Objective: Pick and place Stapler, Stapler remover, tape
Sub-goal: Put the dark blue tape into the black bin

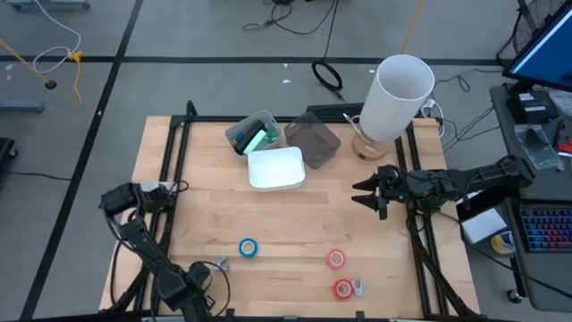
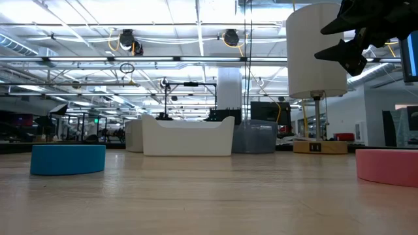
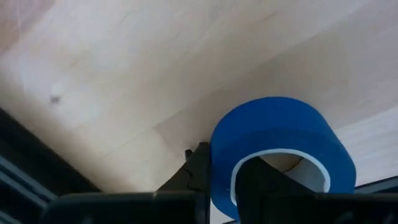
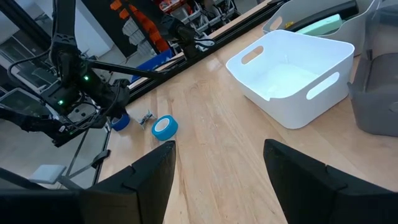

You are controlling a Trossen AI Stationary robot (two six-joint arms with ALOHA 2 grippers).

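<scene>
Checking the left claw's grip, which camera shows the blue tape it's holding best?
Left wrist view: the blue tape shows up close, the left claw shut across its wall. Right wrist view shows it far off; high view hides it under the arm; low view misses it.

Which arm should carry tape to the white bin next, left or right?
Left. The left hand is shut on a blue tape roll at the table's near left corner. The right hand hangs open above the table's right side, holding nothing, though nearer the white bin.
</scene>
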